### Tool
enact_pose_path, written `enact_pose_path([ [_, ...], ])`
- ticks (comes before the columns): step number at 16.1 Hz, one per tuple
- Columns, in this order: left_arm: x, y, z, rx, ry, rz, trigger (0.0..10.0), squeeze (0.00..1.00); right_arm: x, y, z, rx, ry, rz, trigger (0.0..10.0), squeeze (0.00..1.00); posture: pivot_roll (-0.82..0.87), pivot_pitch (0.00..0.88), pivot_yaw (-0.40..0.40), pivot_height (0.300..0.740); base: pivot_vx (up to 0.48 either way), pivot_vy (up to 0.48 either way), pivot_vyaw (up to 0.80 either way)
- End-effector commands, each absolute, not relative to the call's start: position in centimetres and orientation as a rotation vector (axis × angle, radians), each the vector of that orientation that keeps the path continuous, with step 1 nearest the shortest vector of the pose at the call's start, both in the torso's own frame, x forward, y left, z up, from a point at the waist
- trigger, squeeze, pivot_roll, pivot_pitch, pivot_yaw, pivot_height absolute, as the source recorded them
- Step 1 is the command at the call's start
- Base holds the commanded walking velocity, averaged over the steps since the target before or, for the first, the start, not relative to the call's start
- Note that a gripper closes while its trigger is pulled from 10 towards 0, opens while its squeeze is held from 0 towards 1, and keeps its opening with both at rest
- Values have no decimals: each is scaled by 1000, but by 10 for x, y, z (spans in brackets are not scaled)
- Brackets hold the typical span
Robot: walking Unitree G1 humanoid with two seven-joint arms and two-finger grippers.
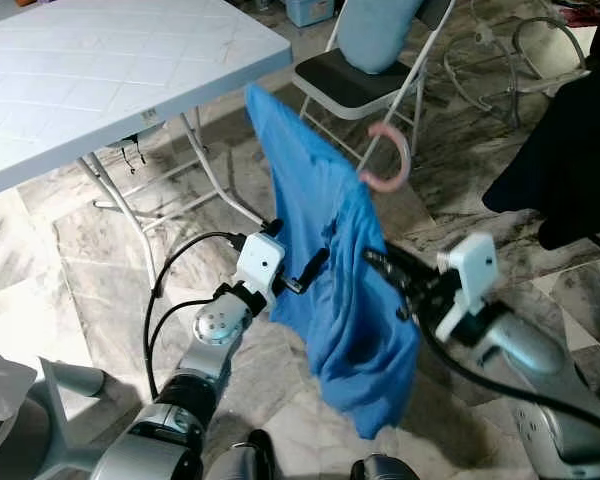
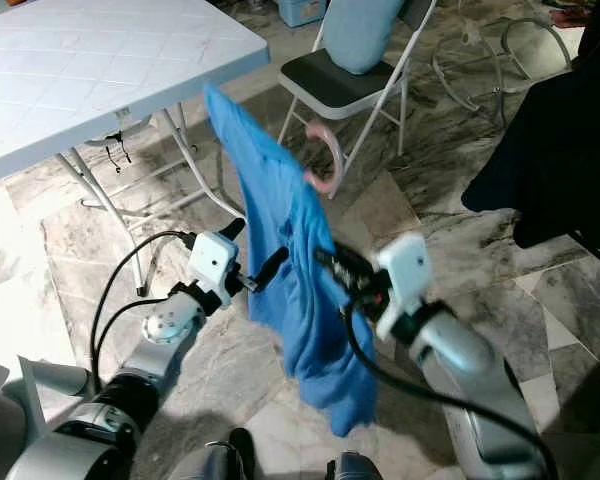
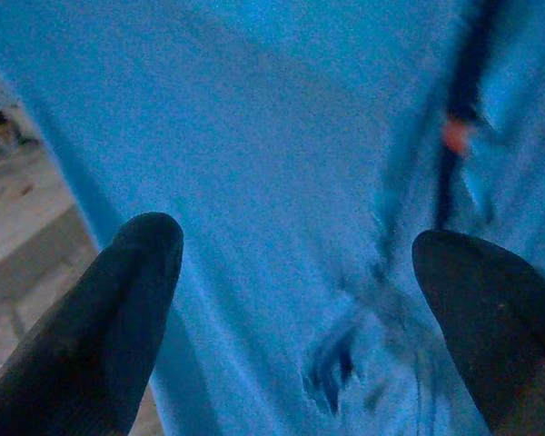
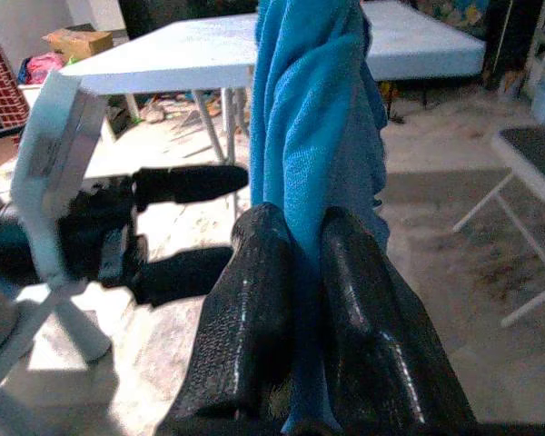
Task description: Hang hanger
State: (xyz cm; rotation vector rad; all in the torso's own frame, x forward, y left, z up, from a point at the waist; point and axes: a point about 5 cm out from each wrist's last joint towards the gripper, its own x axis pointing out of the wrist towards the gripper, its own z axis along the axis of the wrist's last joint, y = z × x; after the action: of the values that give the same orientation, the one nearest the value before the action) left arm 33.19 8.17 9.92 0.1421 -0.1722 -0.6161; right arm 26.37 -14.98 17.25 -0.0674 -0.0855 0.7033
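Note:
A blue shirt (image 1: 330, 260) hangs on a hanger whose pink hook (image 1: 392, 160) sticks up at its right shoulder. My right gripper (image 1: 375, 262) is shut on a fold of the shirt at mid height; the right wrist view shows the blue cloth (image 4: 313, 109) pinched between its fingers (image 4: 254, 300). From the left, my left gripper (image 1: 298, 250) reaches the shirt's edge and stands open, both fingers on the same side of the cloth. Blue fabric (image 3: 282, 163) stretches beyond its two fingertips (image 3: 136, 291) in the left wrist view. The hanger's bar is hidden inside the shirt.
A white folding table (image 1: 100, 70) stands at the back left, its legs (image 1: 210, 170) close behind the shirt. Behind the shirt is a folding chair (image 1: 345, 85) with a pale blue cushion (image 1: 375, 30). Dark clothing (image 1: 565, 160) hangs at the right. The floor (image 1: 70, 270) is grey marble.

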Motion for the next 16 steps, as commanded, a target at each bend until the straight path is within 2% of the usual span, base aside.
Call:
enact_pose_path([
  [1,326,81,90,173,-145,-661,10000,0,266,-147,181,-66,-124,716,10000,0,-235,189,75,740,0,0,0],
  [4,329,71,95,204,-164,-667,10000,0,256,-134,186,-43,-107,835,10000,0,-238,187,68,740,0,0,0],
  [6,334,74,100,202,-181,-637,10000,0,248,-138,184,-53,-77,865,10000,0,-238,187,68,740,0,0,0],
  [9,326,76,97,219,-203,-719,10000,0,256,-170,175,-202,-22,723,10000,0,-261,189,79,740,0,0,0],
  [11,321,74,97,233,-221,-768,10000,0,262,-176,174,-247,-28,670,10000,0,-255,189,79,740,0,0,0],
  [13,332,77,114,231,-288,-653,10000,0,261,-163,170,-231,-19,744,10000,0,-243,183,74,740,0,0,0],
  [16,337,79,123,191,-315,-615,10000,0,252,-155,161,-206,13,815,10000,0,-243,186,73,740,0,0,0],
])
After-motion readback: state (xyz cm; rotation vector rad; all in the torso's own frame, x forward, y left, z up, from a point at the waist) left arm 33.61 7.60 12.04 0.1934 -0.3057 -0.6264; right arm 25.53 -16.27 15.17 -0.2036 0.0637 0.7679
